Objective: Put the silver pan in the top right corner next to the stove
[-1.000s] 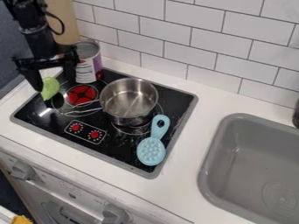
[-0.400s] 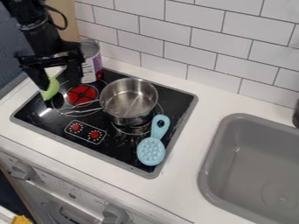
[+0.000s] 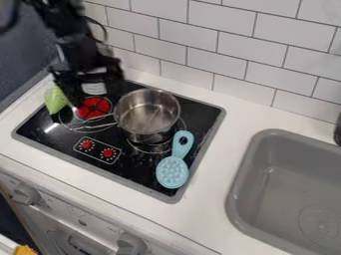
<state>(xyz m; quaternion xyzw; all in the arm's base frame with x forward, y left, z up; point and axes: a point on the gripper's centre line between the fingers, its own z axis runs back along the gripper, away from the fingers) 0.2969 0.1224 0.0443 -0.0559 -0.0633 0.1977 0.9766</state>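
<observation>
Silver pan (image 3: 142, 119) & blue brush (image 3: 173, 172) on stove (image 3: 136, 168), claw (image 3: 97, 97) open nr red burner (image 3: 92, 109)

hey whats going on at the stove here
A robot arm has its black tool over the stove's far left part, near the silver pan, seemingly holding nothing. The pan sits on the stove, not yet in the corner beside it; a blue brush-like utensil lies nearer the front.
</observation>
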